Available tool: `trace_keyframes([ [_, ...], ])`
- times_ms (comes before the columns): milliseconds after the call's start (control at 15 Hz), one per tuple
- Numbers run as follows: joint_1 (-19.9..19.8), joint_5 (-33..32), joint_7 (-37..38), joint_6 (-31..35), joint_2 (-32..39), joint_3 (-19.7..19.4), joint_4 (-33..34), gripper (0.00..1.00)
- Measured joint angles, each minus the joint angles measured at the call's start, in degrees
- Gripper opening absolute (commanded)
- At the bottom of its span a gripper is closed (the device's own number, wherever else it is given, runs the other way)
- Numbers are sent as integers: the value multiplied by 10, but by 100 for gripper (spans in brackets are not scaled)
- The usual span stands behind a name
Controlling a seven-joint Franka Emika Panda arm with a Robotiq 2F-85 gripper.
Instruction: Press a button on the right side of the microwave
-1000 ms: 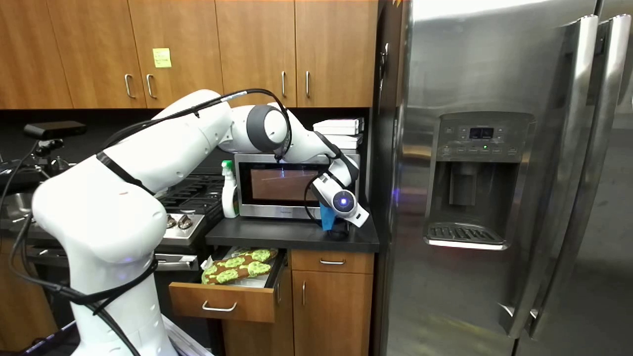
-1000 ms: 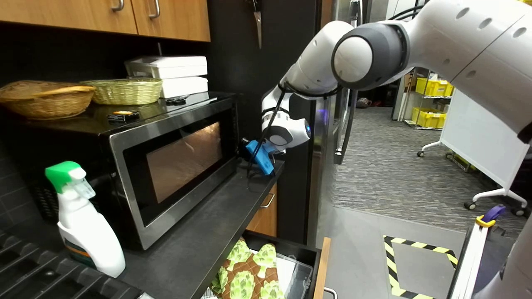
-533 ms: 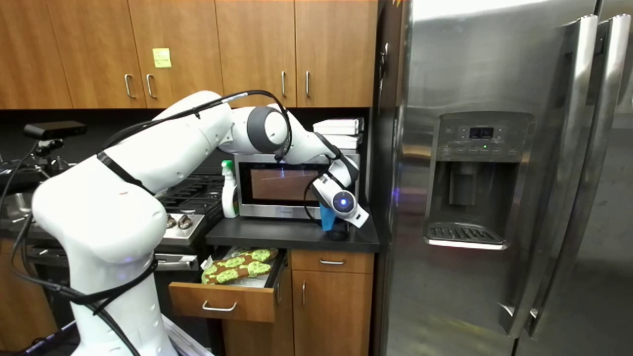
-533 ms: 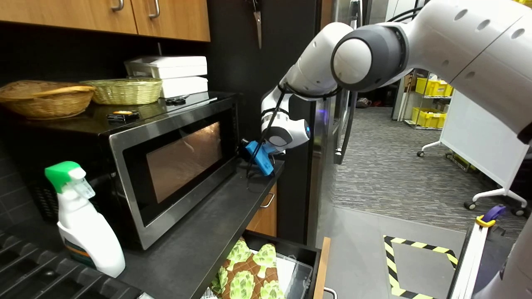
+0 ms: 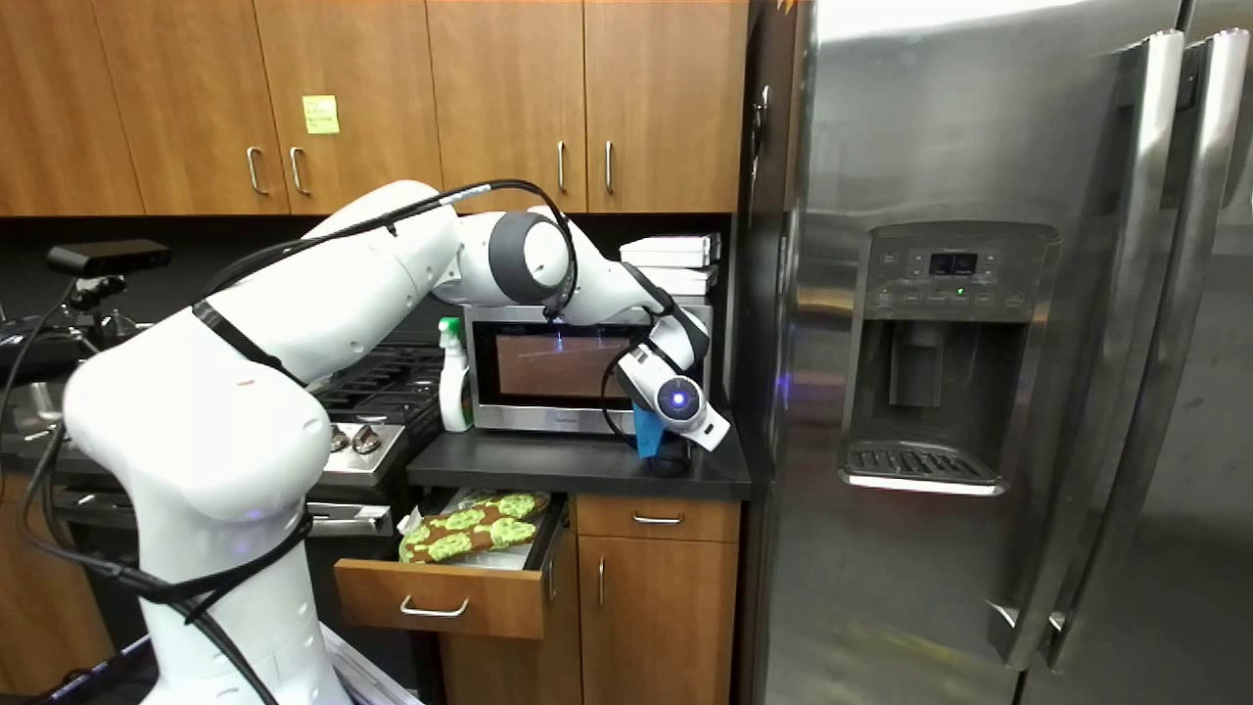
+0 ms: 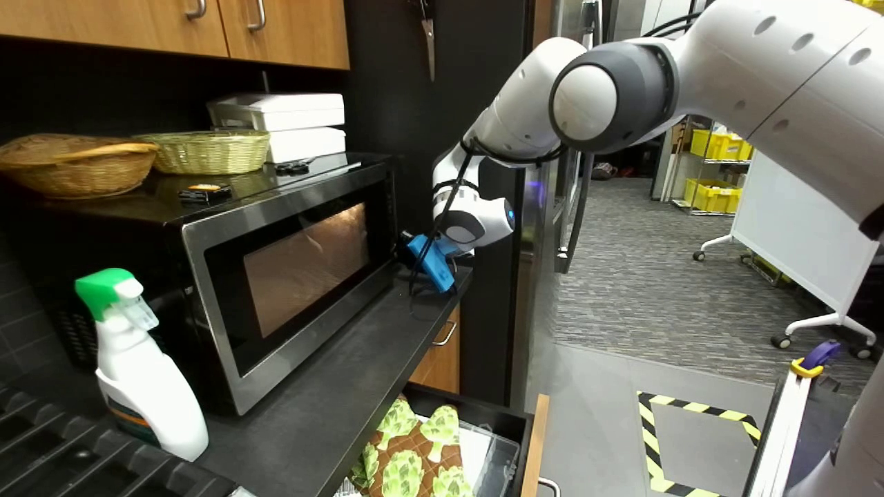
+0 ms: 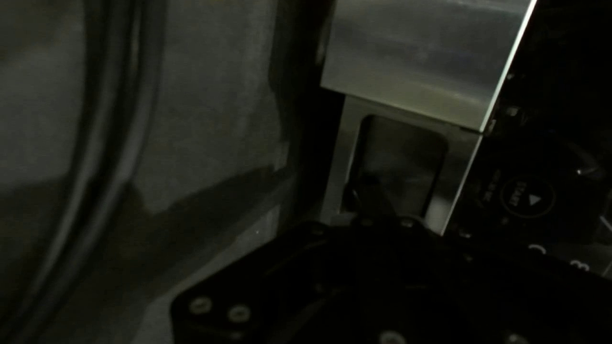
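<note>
The steel microwave with a dark glass window stands on the counter in both exterior views (image 5: 558,419) (image 6: 304,276). My hand is low at its right end, and the arm and the blue mount (image 6: 431,262) hide the control panel there. In the dark wrist view, a rectangular button (image 7: 406,153) sits in a steel frame below a bright steel strip (image 7: 411,57). A round START mark (image 7: 528,196) lies to its right. My gripper (image 7: 377,222) looks shut and empty, its tips in front of the button's lower part. I cannot tell whether they touch it.
A spray bottle (image 6: 148,373) stands at the microwave's left end. Baskets (image 6: 207,152) and white boxes (image 6: 304,121) sit on top. An open drawer (image 5: 440,597) with a patterned mitt sticks out below. A dark panel (image 6: 476,331) and the refrigerator (image 5: 910,548) stand close on the right.
The arm has sunk very slightly and the hand has stayed in place. Nothing else has visibly moved.
</note>
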Motion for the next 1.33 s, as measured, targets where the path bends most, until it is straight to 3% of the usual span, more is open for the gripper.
trace_keyframes([
  [600, 1, -6, 2, 5, -5, 0, -3, 0],
  [1333, 1, -70, 29, 25, -49, 0, -43, 0],
])
